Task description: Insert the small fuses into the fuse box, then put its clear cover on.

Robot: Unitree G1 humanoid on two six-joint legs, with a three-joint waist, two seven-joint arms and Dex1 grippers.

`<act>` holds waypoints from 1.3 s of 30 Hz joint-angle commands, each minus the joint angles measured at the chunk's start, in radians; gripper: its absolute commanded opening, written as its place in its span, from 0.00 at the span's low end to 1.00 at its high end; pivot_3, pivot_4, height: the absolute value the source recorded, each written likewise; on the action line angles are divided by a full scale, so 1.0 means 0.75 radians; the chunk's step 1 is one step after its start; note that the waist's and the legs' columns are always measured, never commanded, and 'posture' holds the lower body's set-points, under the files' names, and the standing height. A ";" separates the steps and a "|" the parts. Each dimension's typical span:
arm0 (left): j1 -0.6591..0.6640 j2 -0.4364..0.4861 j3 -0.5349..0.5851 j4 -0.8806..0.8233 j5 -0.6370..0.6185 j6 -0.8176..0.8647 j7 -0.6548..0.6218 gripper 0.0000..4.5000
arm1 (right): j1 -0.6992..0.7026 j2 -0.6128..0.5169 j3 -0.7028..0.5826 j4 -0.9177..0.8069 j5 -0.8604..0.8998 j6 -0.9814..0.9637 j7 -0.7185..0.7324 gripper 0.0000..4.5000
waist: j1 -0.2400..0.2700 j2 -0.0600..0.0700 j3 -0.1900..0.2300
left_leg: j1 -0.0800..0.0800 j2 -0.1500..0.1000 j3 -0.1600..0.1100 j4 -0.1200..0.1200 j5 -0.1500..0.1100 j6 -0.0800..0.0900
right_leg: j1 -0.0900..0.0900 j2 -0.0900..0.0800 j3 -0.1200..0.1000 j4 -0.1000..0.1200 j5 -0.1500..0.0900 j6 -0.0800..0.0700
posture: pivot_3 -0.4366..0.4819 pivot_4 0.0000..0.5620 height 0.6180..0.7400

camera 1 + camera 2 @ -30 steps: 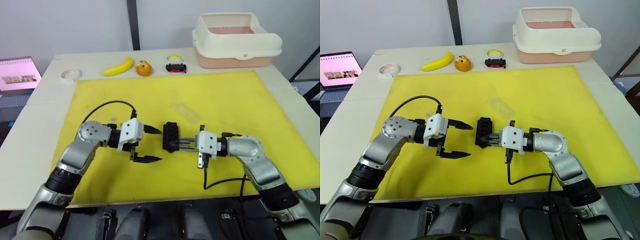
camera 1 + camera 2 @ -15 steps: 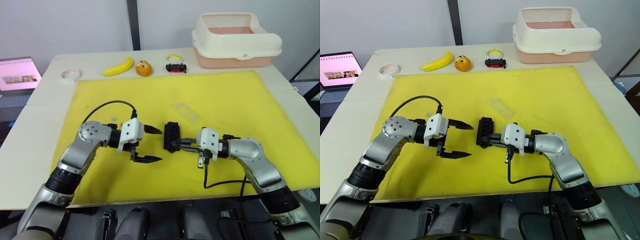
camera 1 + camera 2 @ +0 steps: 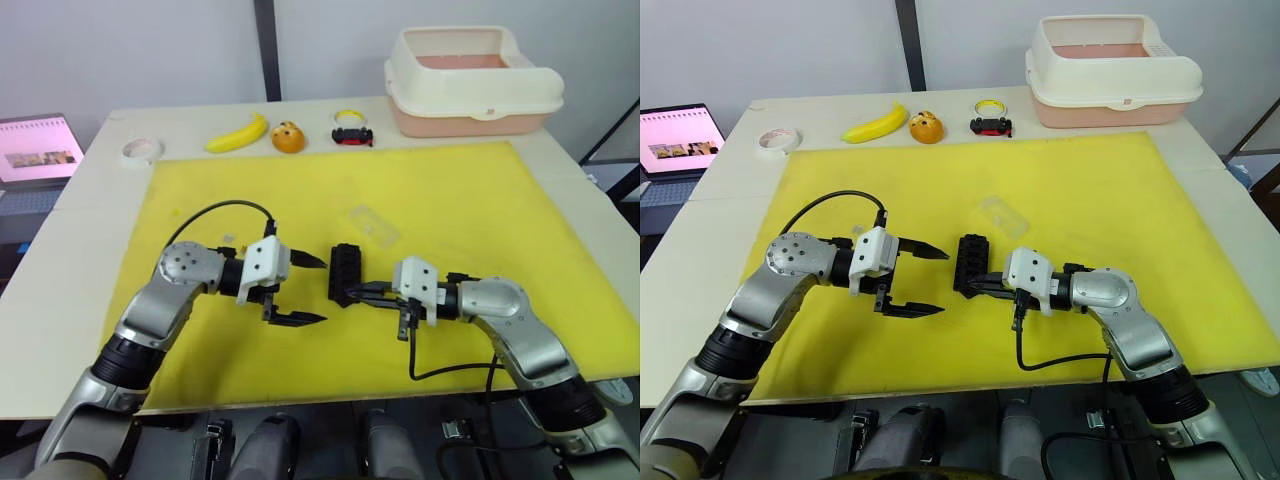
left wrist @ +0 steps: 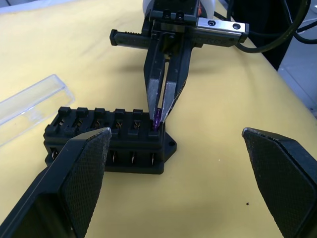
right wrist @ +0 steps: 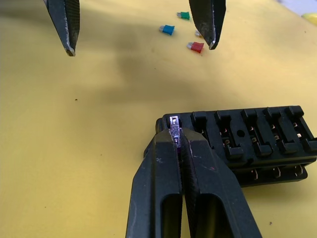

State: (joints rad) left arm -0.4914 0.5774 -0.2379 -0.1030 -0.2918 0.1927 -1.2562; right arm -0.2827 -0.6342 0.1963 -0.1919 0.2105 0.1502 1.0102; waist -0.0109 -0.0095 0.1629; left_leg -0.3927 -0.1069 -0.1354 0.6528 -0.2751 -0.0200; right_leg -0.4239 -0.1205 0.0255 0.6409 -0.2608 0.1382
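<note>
Here, a black fuse box [image 3: 345, 273] is seen lying on a yellow mat [image 3: 450, 200] spread over the desk [image 3: 80, 210], between the two grippers. The right gripper [image 4: 159, 118] is closed with narrow jaws on a small purple fuse [image 5: 174, 124], which is held at the corner slot at the near end of the fuse box. The left gripper [image 3: 303, 288] is held just beside the fuse box on its left, its jaws spread wide and holding nothing. The clear cover [image 3: 372, 226] is seen lying flat on the mat, near the far end of the fuse box but apart from it. Loose fuses in teal [image 5: 168, 29], green [image 5: 184, 15] and red [image 5: 195, 47] are scattered on the mat beyond the left gripper's fingertips.
</note>
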 commanded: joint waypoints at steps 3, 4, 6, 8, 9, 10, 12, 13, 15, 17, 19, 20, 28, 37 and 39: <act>-0.038 -0.004 0.002 -0.050 -0.010 0.008 0.010 0.99 | -0.019 -0.013 -0.007 -0.034 -0.021 0.021 -0.013 0.00 | 0.000 0.000 0.000 | 0.000 0.000 0.000 0.000 0.000 0.000 | 0.000 0.000 0.000 0.000 0.000 0.000 | 0.48 0.27 1.00; -0.040 -0.005 0.002 -0.050 -0.010 0.009 0.010 0.99 | -0.019 -0.016 -0.001 -0.028 -0.034 0.018 -0.013 0.00 | 0.000 0.000 0.000 | 0.000 0.000 0.000 0.000 0.000 0.000 | 0.000 0.000 0.000 0.000 0.000 0.000 | 0.48 0.27 1.00; -0.040 -0.004 0.002 -0.054 -0.012 0.013 0.010 0.99 | -0.021 -0.018 0.009 -0.024 -0.052 0.012 -0.015 0.00 | 0.000 0.000 0.000 | 0.000 0.000 0.000 0.000 0.000 0.000 | 0.000 0.000 0.000 0.000 0.000 0.000 | 0.48 0.27 1.00; -0.041 -0.003 0.003 -0.056 -0.012 0.016 0.009 0.99 | -0.027 -0.015 0.009 -0.030 -0.048 0.024 -0.014 0.00 | 0.000 0.000 0.000 | 0.000 0.000 0.000 0.000 0.000 0.000 | 0.000 0.000 0.000 0.001 0.000 0.000 | 0.48 0.27 1.00; -0.042 -0.003 0.003 -0.056 -0.012 0.017 0.009 0.99 | -0.029 -0.014 0.008 -0.035 -0.042 0.033 -0.013 0.00 | 0.000 0.000 0.000 | 0.000 0.000 0.000 0.001 0.000 0.000 | 0.000 0.000 0.000 0.001 0.000 0.000 | 0.48 0.27 1.00; -0.043 -0.003 0.004 -0.054 -0.012 0.017 0.009 1.00 | -0.035 -0.010 -0.003 -0.051 -0.027 0.036 -0.013 0.07 | 0.000 0.000 0.000 | 0.000 0.000 0.000 0.001 0.000 0.000 | 0.000 0.000 0.000 0.001 0.000 0.000 | 0.48 0.27 1.00; -0.045 -0.003 0.005 -0.050 -0.011 0.017 0.008 1.00 | -0.047 -0.001 -0.025 -0.082 0.007 0.045 -0.013 0.23 | 0.000 0.000 0.000 | 0.000 0.000 0.000 0.001 0.000 0.000 | 0.000 0.000 0.000 0.002 0.000 0.000 | 0.48 0.27 1.00; -0.045 -0.002 0.006 -0.048 -0.010 0.016 0.008 1.00 | -0.052 0.000 -0.036 -0.100 0.024 0.059 -0.015 0.33 | 0.000 0.000 0.000 | 0.000 0.000 0.000 0.001 0.000 0.000 | 0.000 0.000 0.000 0.002 0.000 0.000 | 0.48 0.27 1.00; -0.042 0.002 0.009 -0.036 -0.008 0.009 0.004 1.00 | -0.070 -0.013 -0.078 -0.176 0.089 0.123 -0.013 0.54 | 0.000 0.000 0.000 | 0.000 0.000 0.000 0.001 0.000 0.000 | -0.001 0.000 0.000 0.002 0.000 0.000 | 0.48 0.27 1.00; -0.035 0.008 0.012 -0.028 -0.007 0.001 -0.001 1.00 | -0.075 -0.028 -0.122 -0.240 0.156 0.195 -0.010 0.76 | 0.000 0.000 0.000 | 0.000 0.000 0.000 0.001 0.000 0.000 | -0.001 0.000 0.000 0.002 0.000 0.000 | 0.48 0.27 1.00; -0.030 0.011 0.011 -0.025 -0.006 -0.003 -0.006 1.00 | -0.069 -0.044 -0.143 -0.273 0.200 0.247 -0.002 0.97 | 0.001 0.000 0.000 | 0.000 0.000 0.000 0.001 0.000 0.000 | -0.001 0.000 0.000 0.002 0.000 0.000 | 0.48 0.27 1.00; -0.028 0.012 0.011 -0.023 -0.006 -0.005 -0.008 1.00 | -0.066 -0.049 -0.148 -0.282 0.215 0.267 -0.001 0.97 | 0.002 0.000 0.000 | 0.000 0.000 0.000 0.001 0.000 0.000 | -0.001 0.000 0.000 0.002 0.000 0.000 | 0.48 0.27 1.00; -0.031 -0.001 -0.001 0.025 0.004 -0.041 -0.018 1.00 | -0.130 0.007 -0.122 -0.203 0.336 0.502 -0.020 0.85 | 0.000 0.000 0.000 | 0.000 0.000 0.000 0.001 0.000 0.000 | -0.001 0.000 0.000 0.003 0.000 0.000 | 0.48 0.27 1.00; -0.029 -0.001 0.006 0.077 0.018 -0.091 -0.021 1.00 | -0.203 0.046 -0.067 -0.135 0.319 0.609 -0.047 0.01 | 0.001 0.000 0.000 | 0.000 0.000 0.000 0.001 0.000 0.000 | -0.001 0.000 0.000 0.003 0.000 0.000 | 0.48 0.27 1.00; -0.024 -0.001 0.007 0.079 0.020 -0.099 -0.019 1.00 | -0.199 0.040 -0.051 -0.132 0.306 0.599 -0.045 0.01 | 0.000 0.000 0.000 | 0.000 0.000 0.000 0.001 0.000 0.000 | -0.001 0.000 0.000 0.003 0.000 0.000 | 0.48 0.27 1.00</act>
State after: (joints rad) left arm -0.5090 0.5764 -0.2412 -0.0367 -0.2731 0.1387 -1.2678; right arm -0.4201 -0.6060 0.1565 -0.2727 0.4422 0.6109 0.9765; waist -0.0112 -0.0095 0.1629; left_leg -0.3928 -0.1072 -0.1356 0.6534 -0.2751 -0.0201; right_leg -0.4251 -0.1208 0.0257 0.6433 -0.2608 0.1380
